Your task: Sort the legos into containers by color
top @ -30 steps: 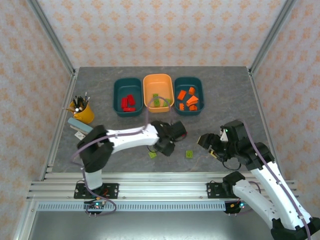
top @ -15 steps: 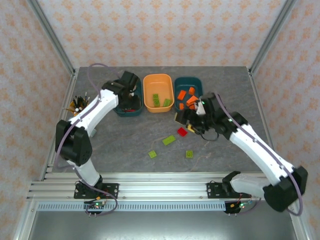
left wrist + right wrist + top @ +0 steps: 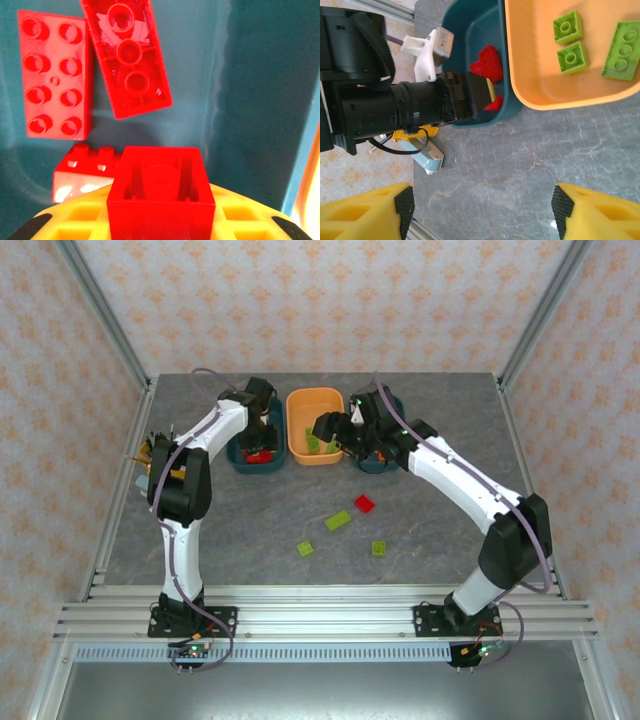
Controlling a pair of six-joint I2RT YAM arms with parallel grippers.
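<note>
Left gripper (image 3: pixel 160 226) is pinching one red square brick (image 3: pixel 161 190), hollow underside toward the wrist camera, inside the left teal tub (image 3: pixel 250 75). Three more red bricks (image 3: pixel 54 75) lie on the tub floor just beyond the fingers.

Right gripper (image 3: pixel 482 207) is spread wide and holds nothing. Ahead of it is the orange tub (image 3: pixel 535 75) with three lime bricks (image 3: pixel 572 57): two square, one oblong.

Well behind both grippers, loose on the table (image 3: pixel 250 530), are one red lego (image 3: pixel 364 503) and three green legos (image 3: pixel 338 521).

The second teal tub (image 3: pixel 372 466) is partly hidden under the right arm.

Yellow pen cup (image 3: pixel 400 134) just beside a pale blue block (image 3: pixel 428 156), both on grey marbled tabletop (image 3: pixel 510 165).
</note>
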